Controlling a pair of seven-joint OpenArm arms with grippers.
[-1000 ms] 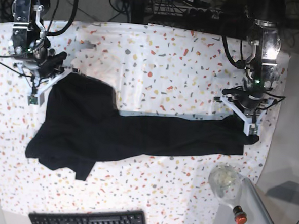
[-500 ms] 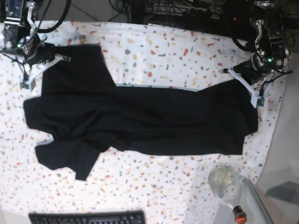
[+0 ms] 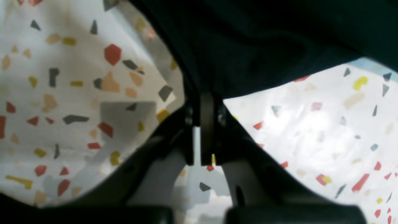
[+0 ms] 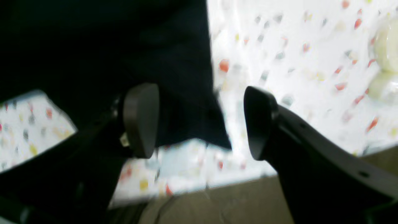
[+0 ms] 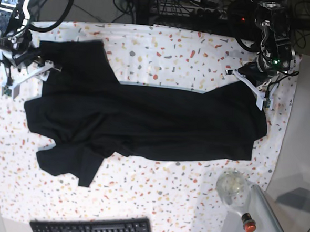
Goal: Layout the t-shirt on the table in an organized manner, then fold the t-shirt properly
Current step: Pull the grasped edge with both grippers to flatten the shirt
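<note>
Item: t-shirt (image 5: 144,123), black, short sleeves. I find it lying on the table (image 5: 164,53), the white cloth flecked red, yellow and grey. Long axis runs across the base view, side to side. One end is bunched and rumpled toward my right arm's side, with a flap hanging lower at that end; the other end lies flatter toward my left arm's side. Which end is collar and which is hem I cannot tell. A pale blue strip shows along the shirt's upper edge near the middle.

Item: left gripper (image 3: 203,102). Pads pressed together, pinching the black fabric's edge (image 3: 248,46); in the base view it sits at the shirt's upper corner (image 5: 258,80).

Item: right gripper (image 4: 200,119). Pads (image 4: 140,119) stand wide apart, nothing clamped. A corner of the shirt (image 4: 174,62) shows by them, free of the far pad; contact with the near pad I cannot judge. In the base view it sits at the shirt's other upper corner (image 5: 26,66).

Item: keyboard (image 5: 93,229), black, near edge, well apart from the shirt.

Item: clear bottle (image 5: 234,192) with red cap, off the shirt's lower corner.
</note>
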